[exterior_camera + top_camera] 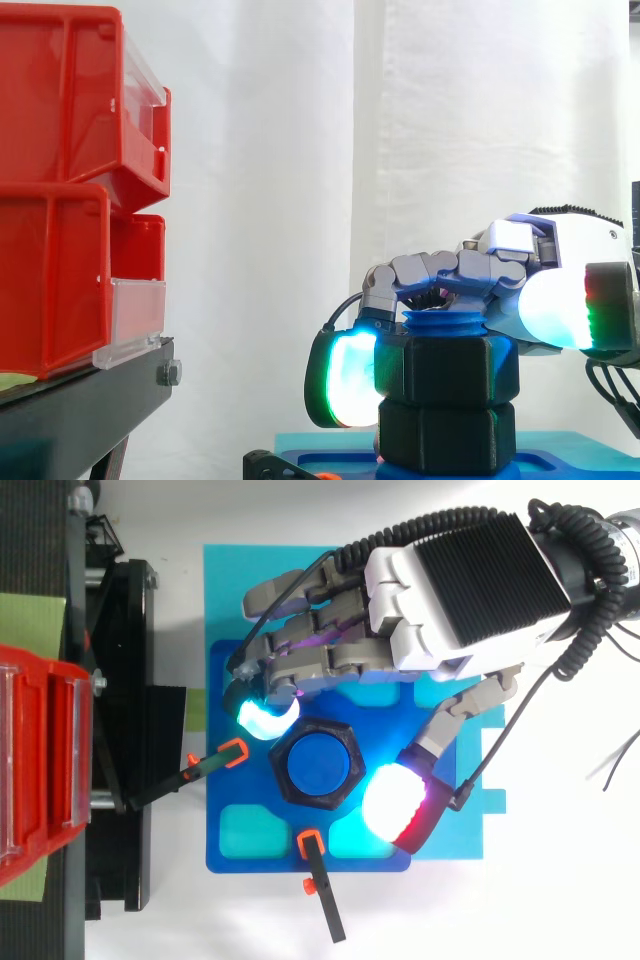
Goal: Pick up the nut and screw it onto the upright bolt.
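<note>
Where a white curtain [260,200] hangs, a blue tray [260,855] bears the nut [445,368].

Stacked red bins [60,150], black stand [70,410], white curtain [270,200]

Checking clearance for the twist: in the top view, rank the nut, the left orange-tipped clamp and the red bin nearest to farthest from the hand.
1. nut, between the hand's pads, centre.
2. orange-tipped clamp, just left of the nut.
3. red bin, at the far left edge.
</note>
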{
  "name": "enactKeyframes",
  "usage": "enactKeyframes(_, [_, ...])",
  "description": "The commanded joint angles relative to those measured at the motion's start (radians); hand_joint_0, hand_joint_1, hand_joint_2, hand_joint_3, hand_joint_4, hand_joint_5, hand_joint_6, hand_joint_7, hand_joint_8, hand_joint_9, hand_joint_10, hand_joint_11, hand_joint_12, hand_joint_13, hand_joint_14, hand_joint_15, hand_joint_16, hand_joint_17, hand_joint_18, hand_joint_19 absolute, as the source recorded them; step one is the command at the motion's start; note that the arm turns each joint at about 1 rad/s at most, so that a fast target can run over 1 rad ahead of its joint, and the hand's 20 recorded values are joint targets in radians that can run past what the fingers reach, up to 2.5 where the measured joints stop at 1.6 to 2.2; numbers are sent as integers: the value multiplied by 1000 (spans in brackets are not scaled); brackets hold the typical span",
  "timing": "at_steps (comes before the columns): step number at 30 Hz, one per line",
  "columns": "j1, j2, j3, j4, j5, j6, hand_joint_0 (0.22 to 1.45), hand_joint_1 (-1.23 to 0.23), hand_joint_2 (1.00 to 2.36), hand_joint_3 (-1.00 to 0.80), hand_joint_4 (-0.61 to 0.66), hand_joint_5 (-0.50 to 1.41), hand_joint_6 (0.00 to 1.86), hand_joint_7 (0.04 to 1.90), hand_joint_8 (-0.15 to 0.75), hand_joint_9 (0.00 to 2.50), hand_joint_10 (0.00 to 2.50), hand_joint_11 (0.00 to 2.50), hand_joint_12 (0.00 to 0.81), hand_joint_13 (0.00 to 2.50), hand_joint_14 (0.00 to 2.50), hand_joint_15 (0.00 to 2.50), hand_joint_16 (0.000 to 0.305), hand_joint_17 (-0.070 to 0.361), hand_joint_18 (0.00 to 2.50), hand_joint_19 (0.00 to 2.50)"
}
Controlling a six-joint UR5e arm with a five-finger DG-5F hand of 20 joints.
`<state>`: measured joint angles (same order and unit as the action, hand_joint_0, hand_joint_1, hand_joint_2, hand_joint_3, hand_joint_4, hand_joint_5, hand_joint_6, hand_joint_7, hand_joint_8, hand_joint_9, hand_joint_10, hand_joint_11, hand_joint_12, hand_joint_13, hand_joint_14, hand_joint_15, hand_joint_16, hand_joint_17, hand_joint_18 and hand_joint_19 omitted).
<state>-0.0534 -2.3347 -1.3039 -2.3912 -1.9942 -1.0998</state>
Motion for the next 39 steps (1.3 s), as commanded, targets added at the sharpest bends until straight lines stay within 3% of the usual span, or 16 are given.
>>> enactKeyframes(1, [0,0,0,0,0,0,477,-296,1000,-500,178,-10,504,1335,292,993,3,93,301,673,0,0,28,63,424,0])
enactKeyframes(11, [0,1,0,3,0,2,474,-293,1000,-500,165,32,501,1409,286,1066,3,102,305,687,0,0,28,64,438,0])
enactKeyframes(27, [-17,1,-2,9,-6,2,469,-315,1000,-500,136,60,526,1409,258,1227,2,102,298,753,0,0,28,63,506,0])
enactKeyframes(30, [-19,0,0,9,-6,2,434,-396,1000,-500,173,56,514,1425,281,1228,3,98,314,766,0,0,31,70,530,0])
enactKeyframes(34, [-19,1,0,9,-6,2,400,-625,1000,-500,251,27,543,1367,299,1197,4,121,335,763,0,0,35,79,563,0])
enactKeyframes(39, [-17,1,0,9,-6,2,396,-654,1000,-500,277,14,565,1322,300,1162,4,123,339,754,0,0,36,82,566,0])
